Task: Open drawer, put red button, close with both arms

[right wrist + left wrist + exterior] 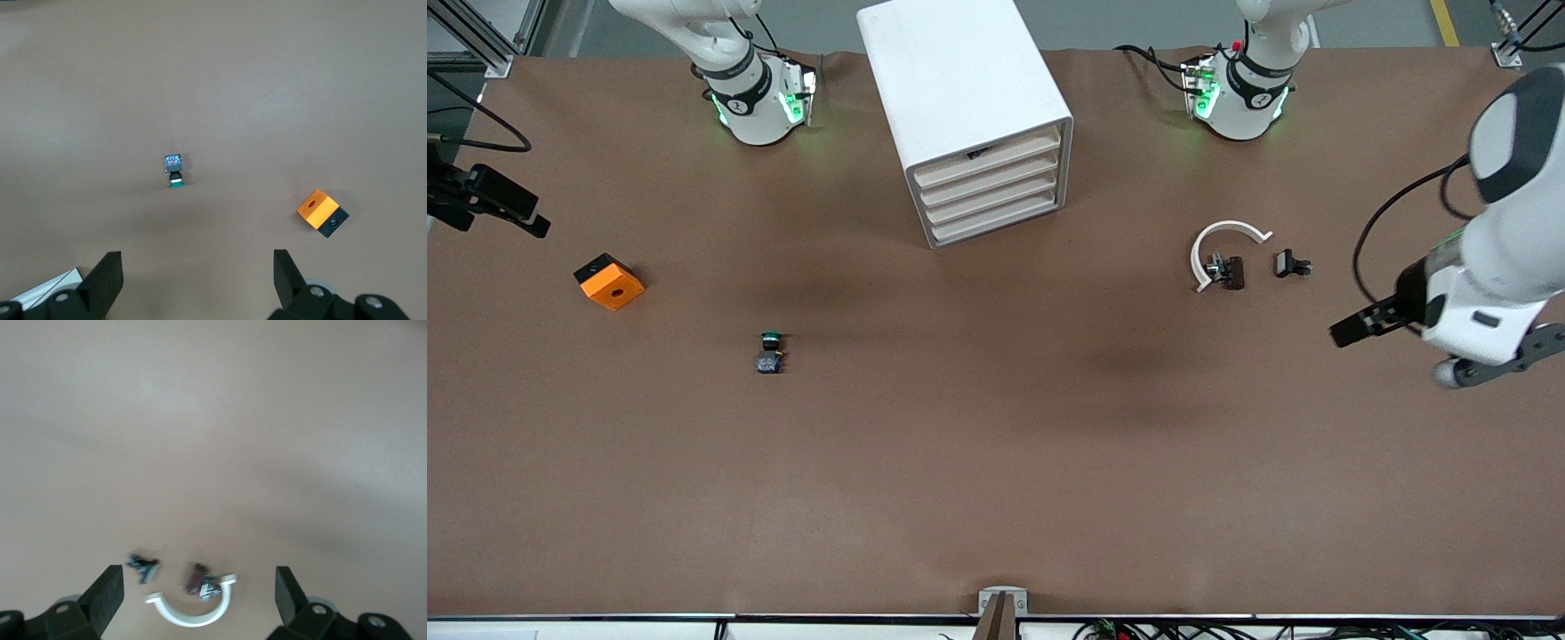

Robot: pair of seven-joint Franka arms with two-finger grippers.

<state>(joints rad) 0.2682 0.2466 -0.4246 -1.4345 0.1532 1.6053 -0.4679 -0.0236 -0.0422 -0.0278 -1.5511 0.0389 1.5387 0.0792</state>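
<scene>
The red button [1230,272] lies on its side inside a white half ring [1224,233], toward the left arm's end of the table. It also shows in the left wrist view [195,577]. The white drawer cabinet [960,98] stands between the two arm bases, and its stacked drawers [991,191] are all shut. My left gripper [1356,329] hangs high near the ring. It is open and empty, and in the left wrist view [200,570] it is over the button. My right gripper [197,252] is open and empty, high near the orange and black box.
A green-capped switch [770,351] lies on the table, also in the right wrist view [173,170]. An orange and black box [609,281] sits nearer the right arm's end and shows in the right wrist view [322,213]. A small black part [1291,264] lies beside the ring.
</scene>
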